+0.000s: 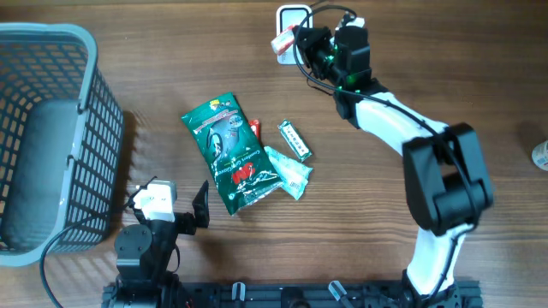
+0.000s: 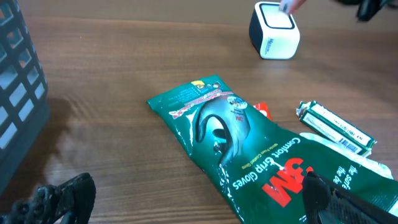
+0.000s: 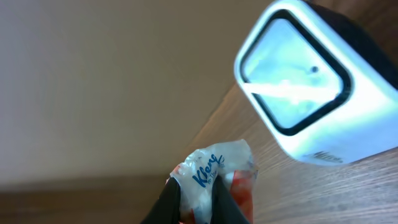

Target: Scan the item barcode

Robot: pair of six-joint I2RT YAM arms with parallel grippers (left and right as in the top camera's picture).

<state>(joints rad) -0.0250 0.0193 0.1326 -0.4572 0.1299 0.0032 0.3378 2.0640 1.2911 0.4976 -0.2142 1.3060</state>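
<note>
One glove packet [image 1: 227,150] lies well apart from the white scanner [image 1: 291,17].

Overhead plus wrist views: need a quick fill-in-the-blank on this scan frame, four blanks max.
1. The right gripper is shut on a pack branded ____.
2. That pack is held up close to the white ____.
3. The left gripper is ____ and holds nothing.
4. The glove pack is mostly ____ and lies outside the basket.

Missing words: Kleenex; scanner; open; green.
</note>
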